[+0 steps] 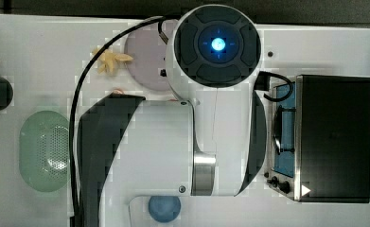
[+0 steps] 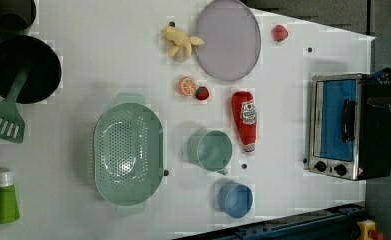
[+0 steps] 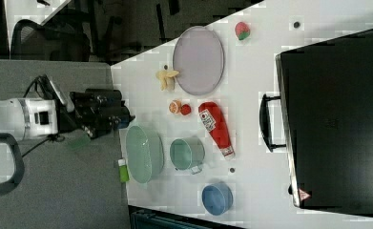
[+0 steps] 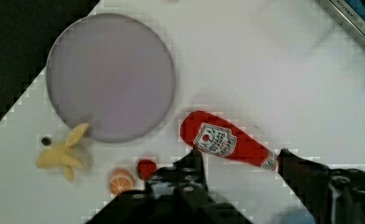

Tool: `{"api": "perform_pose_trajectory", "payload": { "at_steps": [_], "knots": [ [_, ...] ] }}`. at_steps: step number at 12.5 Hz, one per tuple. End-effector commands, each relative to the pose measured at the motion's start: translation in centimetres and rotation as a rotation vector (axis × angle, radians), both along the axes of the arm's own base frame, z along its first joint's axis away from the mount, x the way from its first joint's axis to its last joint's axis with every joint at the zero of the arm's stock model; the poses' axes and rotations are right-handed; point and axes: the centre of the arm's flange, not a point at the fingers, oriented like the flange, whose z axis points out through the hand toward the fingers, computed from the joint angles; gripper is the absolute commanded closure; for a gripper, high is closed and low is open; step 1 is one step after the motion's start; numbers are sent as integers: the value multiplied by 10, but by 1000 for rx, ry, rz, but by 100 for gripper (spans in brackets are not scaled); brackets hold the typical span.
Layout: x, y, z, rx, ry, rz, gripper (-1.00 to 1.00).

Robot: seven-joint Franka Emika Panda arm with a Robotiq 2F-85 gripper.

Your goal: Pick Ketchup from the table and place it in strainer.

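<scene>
white table (image 2: 108,55) was cluttered; ketchup (image 2: 245,120) lay flat beside the green cup (image 2: 211,150), outside the strainer (image 2: 128,153). gripper (image 4: 238,161) hovered above it, jaws spread wide (likely lining up to straddle the bottle).

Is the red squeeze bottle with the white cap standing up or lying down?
Lying down. The red squeeze bottle rests on its side on the white tabletop, label facing up, beside the round green cup.

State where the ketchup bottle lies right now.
In the left view, the Ketchup lies flat on the table, right of the green cup, left of the toaster oven, below the grey-lilac plate, cap pointing down the left view.
</scene>
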Motion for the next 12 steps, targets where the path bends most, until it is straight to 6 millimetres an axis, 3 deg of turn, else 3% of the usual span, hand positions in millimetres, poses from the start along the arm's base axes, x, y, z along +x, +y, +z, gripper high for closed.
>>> {"api": "perform_pose_trajectory", "payload": {
  "at_steps": [1, 3, 5, 9, 12],
  "knots": [
    [-82, -15, 53, -14, 16, -9, -59],
    [-79, -11, 39, -13, 41, 22, -99],
    [-73, -2, 12, -9, 97, 85, -100],
    [-54, 15, -64, 12, 179, 251, -100],
    [-37, 24, -120, 37, 158, 482, -100]
  ]
}}
